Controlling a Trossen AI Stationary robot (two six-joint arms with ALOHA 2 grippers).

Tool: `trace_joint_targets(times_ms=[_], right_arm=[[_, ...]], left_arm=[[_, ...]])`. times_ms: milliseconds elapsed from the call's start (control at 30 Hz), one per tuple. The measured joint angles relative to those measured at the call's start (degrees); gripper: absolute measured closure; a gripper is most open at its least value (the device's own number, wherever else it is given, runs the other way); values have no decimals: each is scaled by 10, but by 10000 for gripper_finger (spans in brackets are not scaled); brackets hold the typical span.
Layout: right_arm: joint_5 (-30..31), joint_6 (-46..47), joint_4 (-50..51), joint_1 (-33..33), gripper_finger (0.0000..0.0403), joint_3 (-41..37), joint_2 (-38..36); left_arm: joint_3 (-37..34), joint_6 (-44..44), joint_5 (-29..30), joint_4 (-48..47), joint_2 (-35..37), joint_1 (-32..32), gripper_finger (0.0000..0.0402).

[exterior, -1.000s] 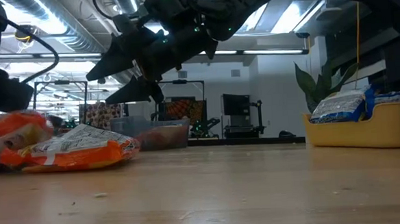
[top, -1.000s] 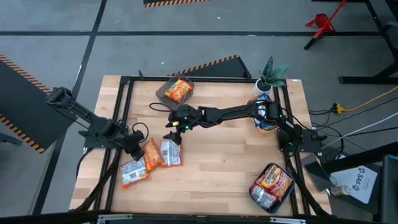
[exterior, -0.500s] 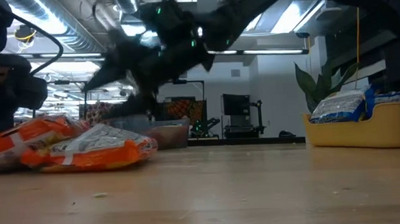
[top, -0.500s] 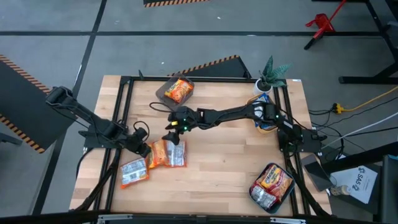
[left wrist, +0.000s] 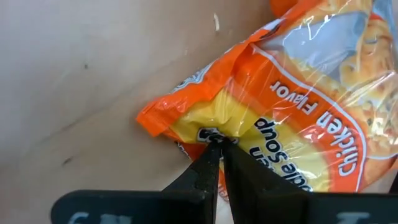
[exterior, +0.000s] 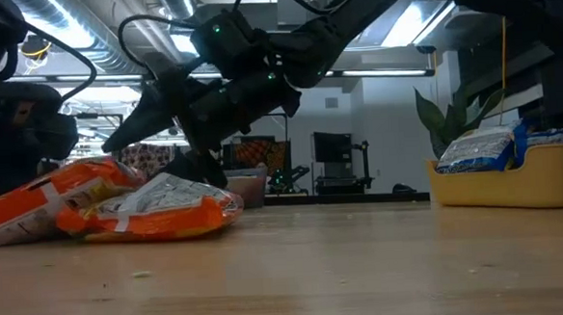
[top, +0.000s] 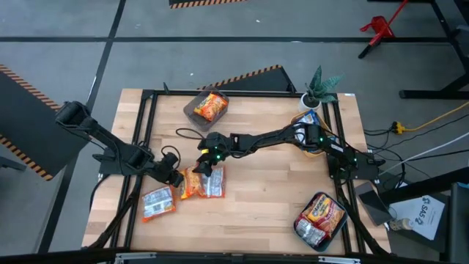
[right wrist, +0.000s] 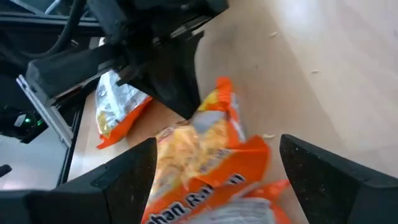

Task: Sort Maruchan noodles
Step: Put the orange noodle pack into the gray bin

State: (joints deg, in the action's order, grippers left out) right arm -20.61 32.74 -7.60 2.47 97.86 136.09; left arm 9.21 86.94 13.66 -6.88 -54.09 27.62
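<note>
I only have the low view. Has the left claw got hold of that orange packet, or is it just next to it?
Observer: It has it. In the left wrist view, the left claw is shut on the edge of the orange packet.
Operator: And the right claw?
Observer: The right claw is open, with its fingers spread above the packets.
Operator: Any packets outside my view?
Observer: Yes. In the high view, a bin at the table's front right corner holds several.
</note>
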Motion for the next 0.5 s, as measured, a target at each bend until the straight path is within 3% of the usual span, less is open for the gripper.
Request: trace_joint_targets(times_ms=[500], right_arm=[[-32, 31, -20, -24, 86, 0, 28]], left_arm=[[0, 9, 61, 80, -41, -36, 382]])
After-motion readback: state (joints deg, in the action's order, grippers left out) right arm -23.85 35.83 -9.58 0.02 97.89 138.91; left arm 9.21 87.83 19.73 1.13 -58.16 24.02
